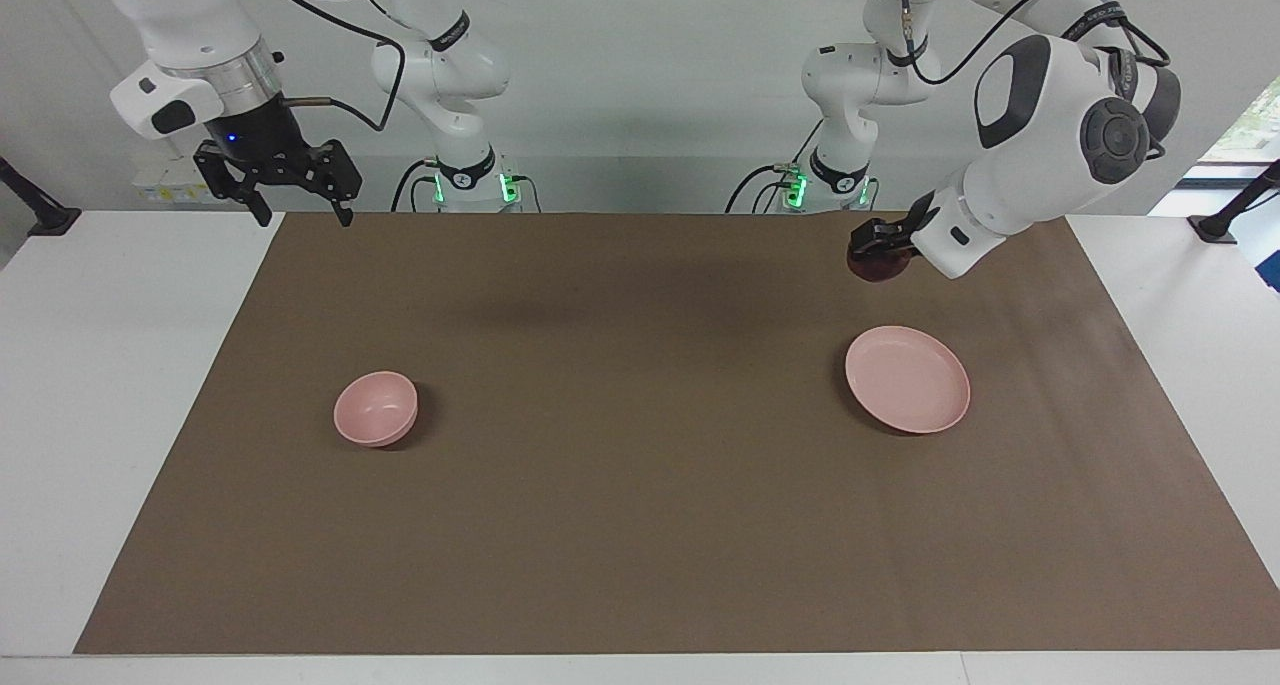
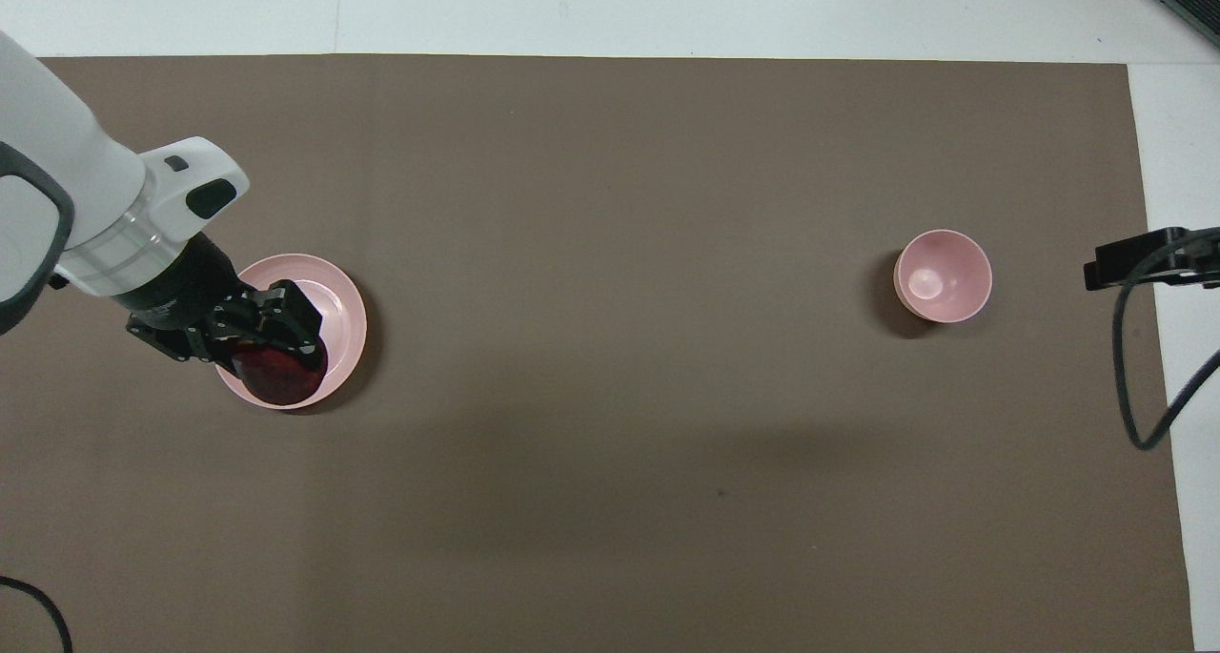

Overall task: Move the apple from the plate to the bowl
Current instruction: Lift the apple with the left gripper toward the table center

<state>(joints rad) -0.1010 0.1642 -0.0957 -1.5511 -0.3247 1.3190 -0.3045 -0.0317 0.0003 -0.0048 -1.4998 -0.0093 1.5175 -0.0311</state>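
While the left claw (image 1: pixel 878 249) grasps the apple (image 1: pixel 880 264) high over the plate (image 1: pixel 908 380), a weak grip may drop it before the bowl (image 1: pixel 375 407).

The apple (image 1: pixel 878 264) is dark red. The plate (image 1: pixel 908 380) and the bowl (image 1: pixel 375 407) are both plain pale pink. They rest on a plain brown mat (image 1: pixel 640 525) over a white table (image 1: pixel 110 365). Both arms are white with black grippers
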